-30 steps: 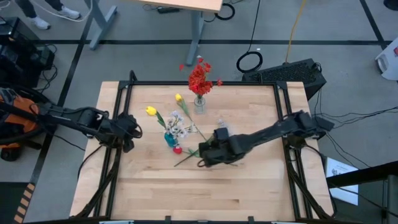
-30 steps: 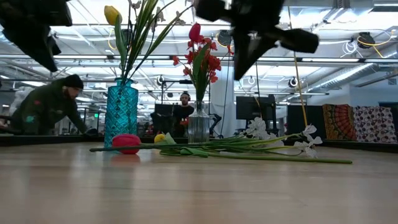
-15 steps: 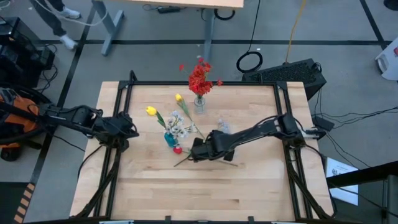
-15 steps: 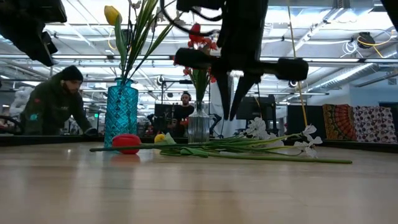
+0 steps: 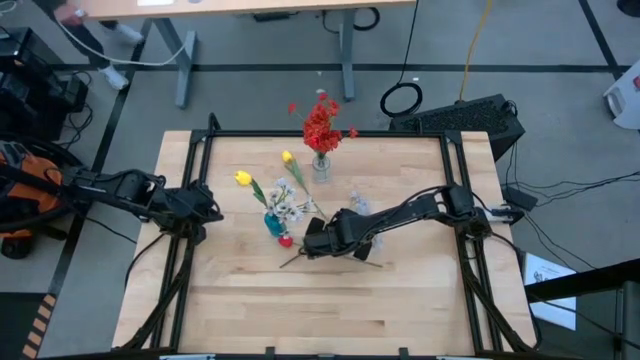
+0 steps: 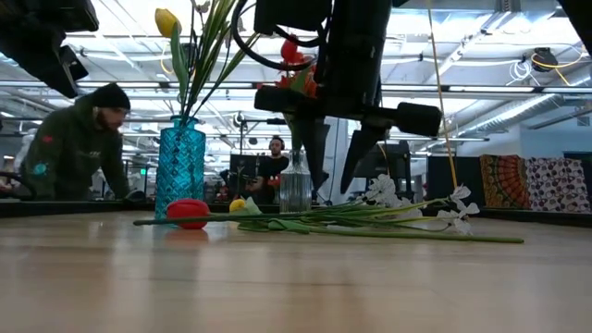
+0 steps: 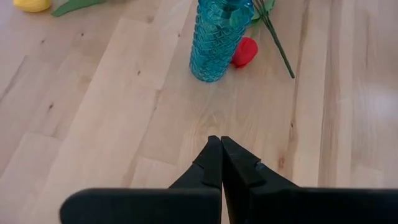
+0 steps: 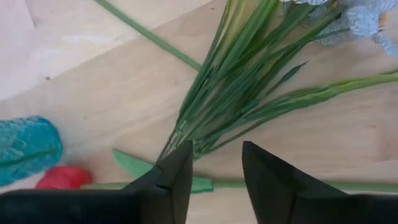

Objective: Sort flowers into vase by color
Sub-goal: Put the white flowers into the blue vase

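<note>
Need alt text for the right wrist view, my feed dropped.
The right end effector is open, its two dark fingers just above a bundle of green flower stems lying on the wooden table. A red bloom and the blue vase sit beside them.

The high view is evenly and brightly lit from above, and the wooden table point(image 5: 400, 290) shows only faint, soft shadows beneath the arms. The low view is strongly backlit: ceiling strip lights point(image 6: 518, 69) glare behind the scene, so the right arm point(image 6: 356, 55) reads as a near-black silhouette, and the near tabletop is soft and out of focus. In the left wrist view the light is bright and diffuse, with the blue vase point(image 7: 217, 37) sharp. In the right wrist view the dark fingers point(image 8: 177, 177) are blurred, and the green stalks point(image 8: 230, 81) are fairly crisp.
</note>
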`<state>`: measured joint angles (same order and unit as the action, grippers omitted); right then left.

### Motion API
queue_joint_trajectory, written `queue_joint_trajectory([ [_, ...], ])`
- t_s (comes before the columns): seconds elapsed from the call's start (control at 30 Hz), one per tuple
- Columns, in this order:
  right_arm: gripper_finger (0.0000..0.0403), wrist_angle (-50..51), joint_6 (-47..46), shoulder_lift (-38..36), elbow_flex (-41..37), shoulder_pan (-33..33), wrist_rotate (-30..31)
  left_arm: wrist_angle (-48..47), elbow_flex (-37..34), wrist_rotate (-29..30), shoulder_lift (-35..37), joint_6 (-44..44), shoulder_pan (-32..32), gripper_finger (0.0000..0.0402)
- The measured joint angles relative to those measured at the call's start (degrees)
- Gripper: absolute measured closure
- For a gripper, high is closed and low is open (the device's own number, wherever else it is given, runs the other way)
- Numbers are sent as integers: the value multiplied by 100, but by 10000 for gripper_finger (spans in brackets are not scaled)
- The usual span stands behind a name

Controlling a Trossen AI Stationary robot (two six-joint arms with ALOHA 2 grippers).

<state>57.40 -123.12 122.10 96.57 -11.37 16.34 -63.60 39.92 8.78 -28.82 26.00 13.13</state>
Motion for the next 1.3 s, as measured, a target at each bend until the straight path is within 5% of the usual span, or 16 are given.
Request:
queue_joint_trajectory([
  [0.57, 222, -791, -677, 549, -2, 130, -168, -3, 0, 0, -2, -142, 0, 396],
  [0.8, 224, -524, 9, 666, 28, 193, -138, -1, 0, 0, -2, -133, 2, 395],
  [0.93, 259, -146, 329, 656, 20, 231, -194, -1, 0, 0, -2, -130, 1, 394],
  [1.13, 378, 203, 598, 629, -4, 182, 76, 3, 0, 0, -2, -83, 0, 394],
  [1.3, 388, 410, 837, 510, -15, 89, 185, 6, 0, 2, -2, 81, 2, 393],
])
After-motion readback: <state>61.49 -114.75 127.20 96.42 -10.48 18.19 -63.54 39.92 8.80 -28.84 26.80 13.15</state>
